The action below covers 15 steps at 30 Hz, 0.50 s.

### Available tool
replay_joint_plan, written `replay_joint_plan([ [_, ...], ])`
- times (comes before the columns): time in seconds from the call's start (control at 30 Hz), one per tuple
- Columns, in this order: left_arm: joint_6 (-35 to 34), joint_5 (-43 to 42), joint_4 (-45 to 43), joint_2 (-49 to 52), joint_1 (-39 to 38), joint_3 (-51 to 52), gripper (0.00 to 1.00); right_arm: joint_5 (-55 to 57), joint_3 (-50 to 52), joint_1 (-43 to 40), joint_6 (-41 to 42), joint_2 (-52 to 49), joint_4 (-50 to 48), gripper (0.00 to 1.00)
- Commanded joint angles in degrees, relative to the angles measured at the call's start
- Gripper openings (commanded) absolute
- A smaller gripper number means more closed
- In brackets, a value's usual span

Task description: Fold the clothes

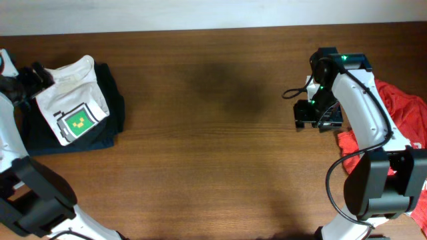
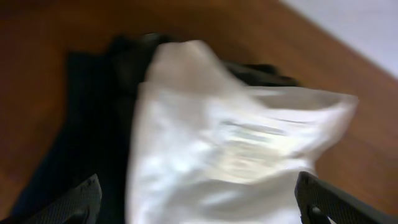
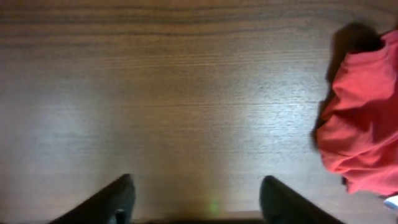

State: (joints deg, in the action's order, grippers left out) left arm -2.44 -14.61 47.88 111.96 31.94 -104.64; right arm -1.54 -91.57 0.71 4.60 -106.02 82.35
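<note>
Currently the white T-shirt (image 1: 70, 93) lies folded at the left end of the wooden table (image 1: 213, 147), resting on top of a dark garment (image 1: 110, 117) that shows on its left, right and near sides. In the overhead view its long axis runs from the table's far edge toward the near edge, tilted a little. The collar end points to the far edge, and the green-and-yellow square print (image 1: 80, 122) sits at the near end, turned askew with the fold.

The left gripper (image 2: 198, 198) is released. In the left wrist view its two dark fingers (image 2: 78, 200) stand wide apart at the lower corners, with the white cloth lying between and beyond them, blurred and ungrasped.

The red T-shirt (image 1: 400, 110) is a crumpled heap at the right edge of the table, partly hidden by the right arm, and the heap shows no clear long axis or heading.

The right gripper (image 3: 199, 199) is also released. Its jaws are spread over bare wood with nothing between them, and the red cloth lies apart, off to the side in the right wrist view.
</note>
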Motion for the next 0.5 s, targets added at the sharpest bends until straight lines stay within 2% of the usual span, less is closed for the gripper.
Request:
replay_joint_plan([
  [0.0,3.48,-8.33,2.14,-4.50,-5.92,-1.49,0.99,-2.49,-0.68,-0.46,0.13,0.55,-1.64,0.87],
  [0.07,4.20,-7.61,5.77,-4.37,-11.28,-1.46,0.99,-7.82,-0.68,-0.46,0.13,0.55,-3.23,0.97],
  [0.1,4.20,-6.36,8.39,-4.31,-14.23,-1.46,0.99,-10.56,-0.68,-0.46,0.13,0.55,-3.65,0.99],
  [0.23,2.95,3.63,22.95,-4.31,-23.80,-1.46,0.99,-15.87,-0.70,-0.52,-4.37,0.55,-2.69,0.99],
  [0.4,1.53,4.20,40.26,-4.39,-26.91,-1.46,0.99,-15.85,-0.70,-3.98,-8.98,0.57,5.88,0.99],
  [0.47,1.44,5.29,43.63,-4.66,-26.91,-1.46,0.99,-15.85,-0.70,-5.05,-10.88,1.09,7.63,0.99],
])
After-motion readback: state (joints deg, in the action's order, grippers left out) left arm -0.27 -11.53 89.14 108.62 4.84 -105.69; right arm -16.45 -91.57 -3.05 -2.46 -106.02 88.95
